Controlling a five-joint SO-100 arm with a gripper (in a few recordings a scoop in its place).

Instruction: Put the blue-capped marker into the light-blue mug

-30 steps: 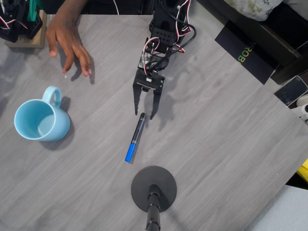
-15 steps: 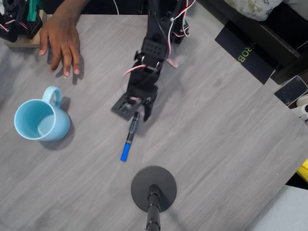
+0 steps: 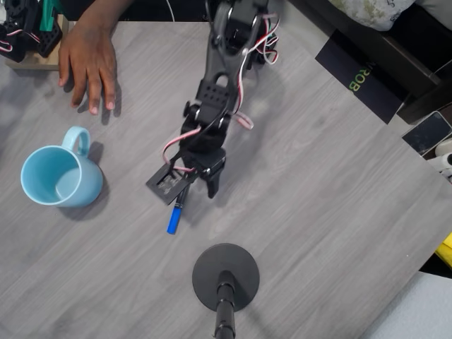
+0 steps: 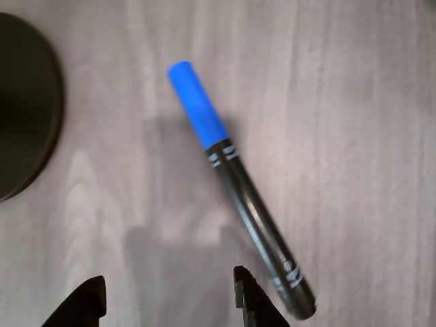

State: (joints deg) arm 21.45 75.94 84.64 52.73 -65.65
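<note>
Nothing is done yet: the marker (image 4: pixel 235 184) lies on the worktop (image 3: pixel 332 212), ungrasped, partly under the open tool (image 4: pixel 170 300). The mug (image 3: pixel 58 178), far left, is empty.

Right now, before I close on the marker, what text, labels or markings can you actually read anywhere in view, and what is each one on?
"ROB": greenish letters on the black box at the table's upper right edge in the overhead view, cut off, so the rest is unreadable.
Blue-capped marker: white rings on the dark barrel in the wrist view, no legible words.
Light-blue mug: no print.
</note>
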